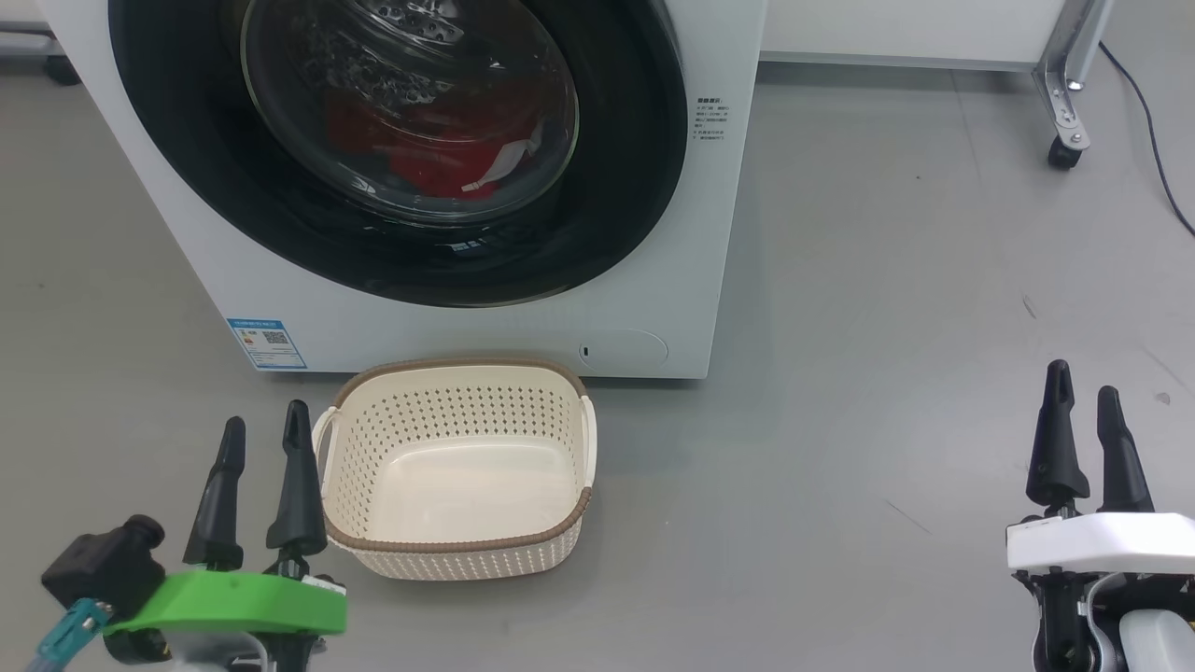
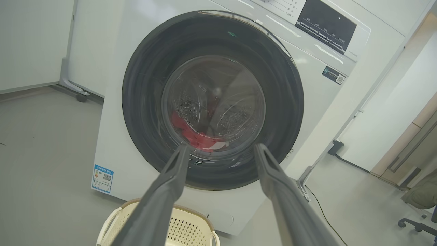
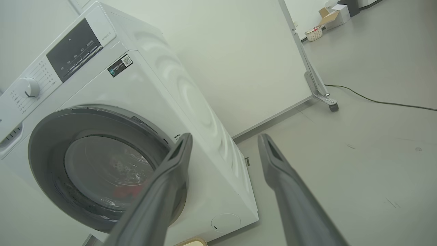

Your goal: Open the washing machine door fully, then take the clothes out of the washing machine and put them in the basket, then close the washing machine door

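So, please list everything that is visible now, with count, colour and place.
washing machine: one, white, straight ahead.
washing machine door: one, glossy black, closed.
clothes: count unclear, red and white, inside, behind the door.
basket: one, cream with brown rim, empty, before the machine.
label: one, blue, machine's lower front corner.
cable: one, black, on the floor, far right.
left gripper: one, dark fingers, open, beside the basket.
right gripper: one, dark fingers, open, lower right.

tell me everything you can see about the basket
The basket is a cream plastic tub, rounded rectangle, with perforated walls, a plain bottom, a brown woven-look rim and a handle on each side. It stands upright and empty on the grey floor, just in front of the washing machine. The open left hand is beside its left handle.
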